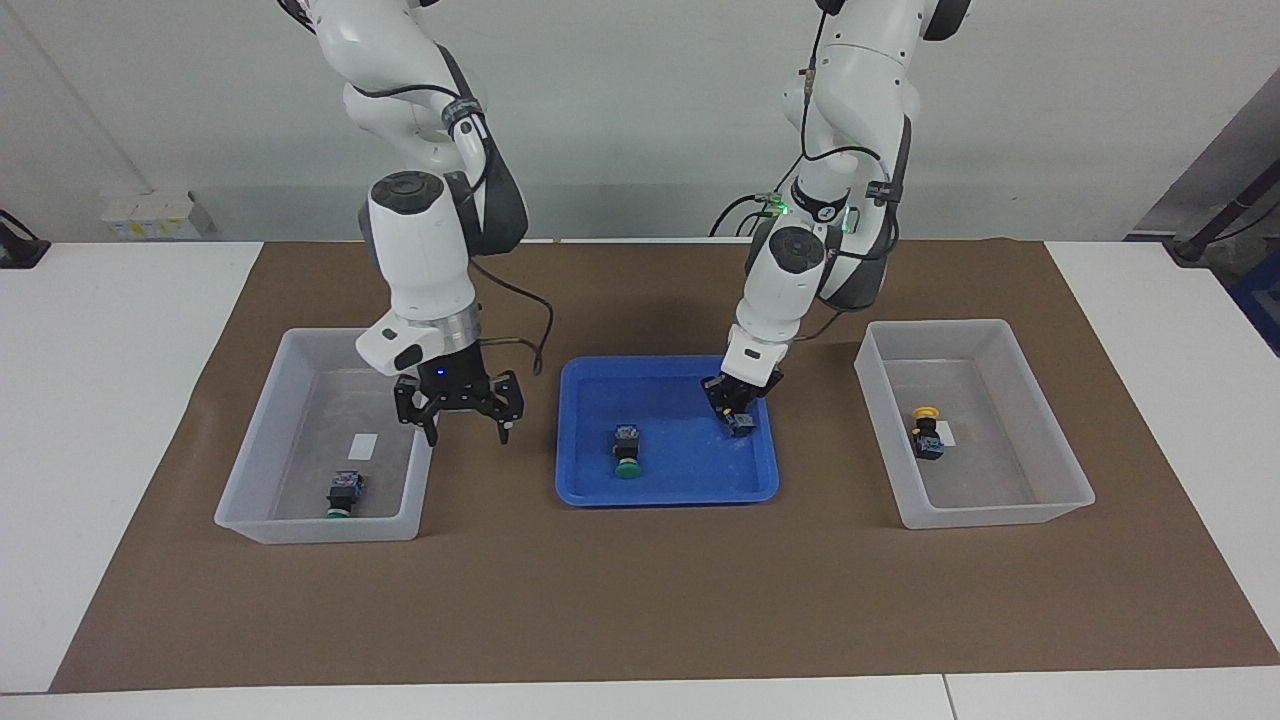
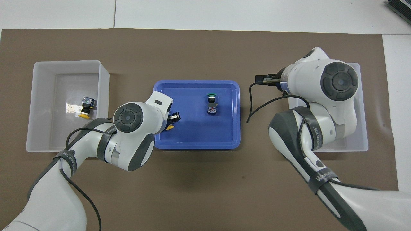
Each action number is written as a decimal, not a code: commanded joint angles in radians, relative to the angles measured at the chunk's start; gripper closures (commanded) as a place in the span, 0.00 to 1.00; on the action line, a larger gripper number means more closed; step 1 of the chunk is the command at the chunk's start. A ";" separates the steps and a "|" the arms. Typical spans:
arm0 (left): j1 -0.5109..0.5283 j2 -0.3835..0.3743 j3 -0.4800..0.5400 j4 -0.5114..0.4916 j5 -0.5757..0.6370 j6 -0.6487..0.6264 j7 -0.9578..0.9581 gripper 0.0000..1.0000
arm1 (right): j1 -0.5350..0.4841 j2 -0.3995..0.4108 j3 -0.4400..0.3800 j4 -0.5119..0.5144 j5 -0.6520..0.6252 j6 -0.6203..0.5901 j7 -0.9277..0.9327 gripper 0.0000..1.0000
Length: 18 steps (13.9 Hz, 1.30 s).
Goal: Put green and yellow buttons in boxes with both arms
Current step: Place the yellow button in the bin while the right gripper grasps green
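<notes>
- Two risks are showing. The left gripper [image 1: 740,408] is clamping its jaws on a yellow button [image 2: 169,128] down in the blue tray [image 1: 590,490], at the tray's edge toward the left arm's end of the table. The grip seems to sit on the black body near the bluish end, so the button could be twisting or slipping out on the lift.
- The right gripper [image 1: 460,415], jaws wide and holding nothing, is hanging over the bare mat between its box [image 1: 250,500] and the tray. Both arms could be crowding the tray if it goes for the green button [image 1: 627,452] lying mid-tray.
- That box is holding one green-capped button [image 1: 342,493] near its corner farthest from the robots.
- The other box [image 1: 1000,515] is holding one yellow-capped button [image 1: 926,432] beside its label.
</notes>
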 commanded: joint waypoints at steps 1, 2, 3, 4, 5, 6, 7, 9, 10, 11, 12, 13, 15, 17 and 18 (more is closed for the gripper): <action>-0.005 0.003 0.016 0.015 0.018 0.010 -0.016 1.00 | 0.056 0.069 0.000 0.061 0.004 0.021 0.089 0.00; 0.000 0.002 0.016 0.032 0.018 -0.004 -0.014 1.00 | 0.086 0.095 0.000 0.075 0.000 0.044 0.117 0.00; 0.006 0.000 0.018 0.058 0.018 -0.032 -0.013 1.00 | 0.096 0.112 0.000 0.077 0.000 0.084 0.123 0.00; 0.009 -0.003 0.024 0.089 0.019 -0.079 -0.013 1.00 | 0.103 0.132 0.000 0.077 0.000 0.105 0.123 0.00; 0.012 -0.006 0.039 0.127 0.036 -0.125 -0.010 1.00 | 0.129 0.151 0.000 0.080 0.000 0.115 0.134 0.00; 0.020 -0.011 0.046 0.167 0.047 -0.179 -0.007 1.00 | 0.161 0.174 -0.002 0.081 0.000 0.122 0.154 0.00; 0.039 -0.012 0.052 0.214 0.048 -0.235 -0.002 1.00 | 0.197 0.205 -0.007 0.086 -0.010 0.133 0.187 0.00; 0.094 -0.014 0.052 0.288 0.050 -0.321 0.012 1.00 | 0.225 0.274 -0.007 0.161 -0.101 0.136 0.275 0.00; 0.128 -0.017 0.050 0.308 0.053 -0.340 0.024 1.00 | 0.226 0.297 -0.004 0.176 -0.161 0.141 0.318 0.00; 0.160 -0.027 0.049 0.317 0.055 -0.349 0.056 1.00 | 0.235 0.305 -0.004 0.178 -0.204 0.142 0.359 0.00; 0.194 -0.032 0.050 0.322 0.052 -0.346 0.096 1.00 | 0.245 0.302 -0.004 0.173 -0.224 0.132 0.378 0.00; 0.232 -0.035 0.049 0.340 0.045 -0.349 0.132 1.00 | 0.249 0.302 -0.005 0.164 -0.229 0.116 0.378 0.00; 0.298 -0.035 0.049 0.356 0.042 -0.366 0.239 1.00 | 0.261 0.299 -0.004 0.147 -0.232 0.090 0.382 0.00; 0.364 -0.037 0.047 0.354 0.041 -0.386 0.376 1.00 | 0.275 0.291 -0.005 0.121 -0.234 0.090 0.382 0.00; 0.397 -0.037 0.049 0.354 0.041 -0.400 0.440 1.00 | 0.275 0.291 -0.005 0.112 -0.234 0.093 0.382 0.00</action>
